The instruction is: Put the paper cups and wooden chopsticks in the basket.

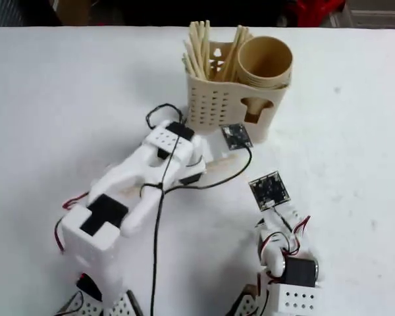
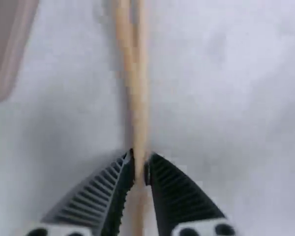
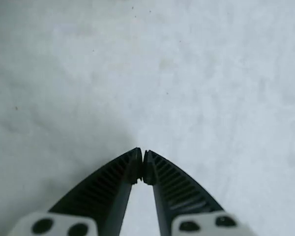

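The right gripper (image 3: 140, 164) is held above the table (image 3: 211, 73), its fingers pressed together on nothing. The left gripper (image 2: 139, 169) is clamped on a pair of wooden chopsticks (image 2: 135, 88), whose long axis runs straight out past the fingertips, just beside the basket (image 1: 214, 108). In the basket, further chopsticks (image 1: 199, 43) are stood on end next to stacked paper cups (image 1: 266, 62).

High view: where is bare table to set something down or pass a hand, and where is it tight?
Free: the table left of the basket, bordered below by the left arm; also the stretch right of the basket and right arm. Crowded: the gap between basket and both arms, where the left end effector holds chopsticks.
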You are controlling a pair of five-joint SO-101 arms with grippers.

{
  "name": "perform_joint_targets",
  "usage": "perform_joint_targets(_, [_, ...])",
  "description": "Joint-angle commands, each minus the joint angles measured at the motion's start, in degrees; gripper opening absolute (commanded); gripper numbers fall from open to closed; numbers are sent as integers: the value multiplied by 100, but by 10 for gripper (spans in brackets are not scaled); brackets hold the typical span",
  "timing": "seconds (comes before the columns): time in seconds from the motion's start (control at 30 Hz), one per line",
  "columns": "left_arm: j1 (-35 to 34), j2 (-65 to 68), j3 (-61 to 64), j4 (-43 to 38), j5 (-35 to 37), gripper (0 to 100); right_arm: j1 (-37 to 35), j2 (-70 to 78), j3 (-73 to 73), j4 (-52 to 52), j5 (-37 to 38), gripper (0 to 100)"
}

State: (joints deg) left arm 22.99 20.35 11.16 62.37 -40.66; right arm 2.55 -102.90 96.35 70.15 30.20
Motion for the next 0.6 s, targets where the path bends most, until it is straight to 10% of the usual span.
perform_joint_targets(0.0, [-119, -778, -220, 369, -79, 46, 22, -40, 44, 13, 70, 18])
perform_joint_targets(0.57, [-101, -3345, -290, 826, 510, 45, 22, -40, 44, 13, 70, 18])
